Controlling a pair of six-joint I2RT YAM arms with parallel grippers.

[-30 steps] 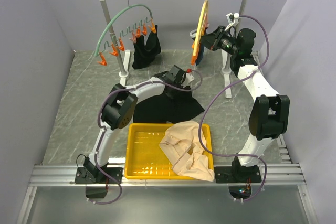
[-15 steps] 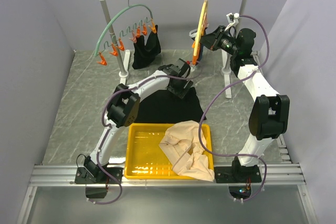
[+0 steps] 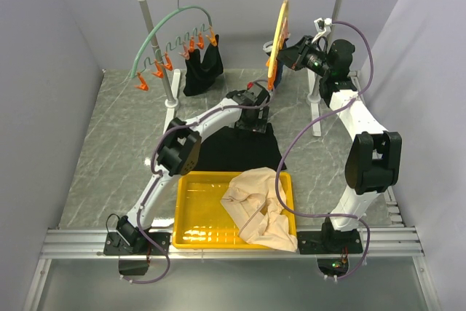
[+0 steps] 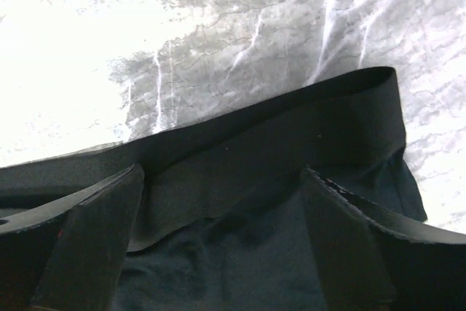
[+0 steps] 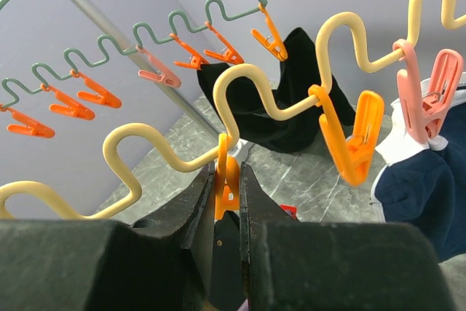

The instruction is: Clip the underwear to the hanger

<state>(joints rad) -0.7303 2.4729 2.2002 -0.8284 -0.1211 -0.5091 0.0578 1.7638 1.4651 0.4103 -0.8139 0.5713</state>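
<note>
Overhead view: black underwear (image 3: 240,151) lay flat mid-worktop, just behind a yellow tray (image 3: 191,180) at the near edge, which held one beige garment (image 3: 255,205). The left gripper (image 3: 251,120) hovered over its far hem. The right gripper (image 3: 280,60) met the pale yellow hanger (image 3: 282,23) on the rail near the far right corner. Two hangers hung there.

Left wrist view: jaws stood wide and empty over the waistband. Closing off-centre might have caught one layer only, letting the fabric slip.

Right wrist view: jaws were narrow, pinching one orange clip (image 5: 226,180). A slip would likely have snapped it shut or swung the hanger. Three clips showed on the yellow wire, seven on the green hanger (image 5: 175,14).
</note>
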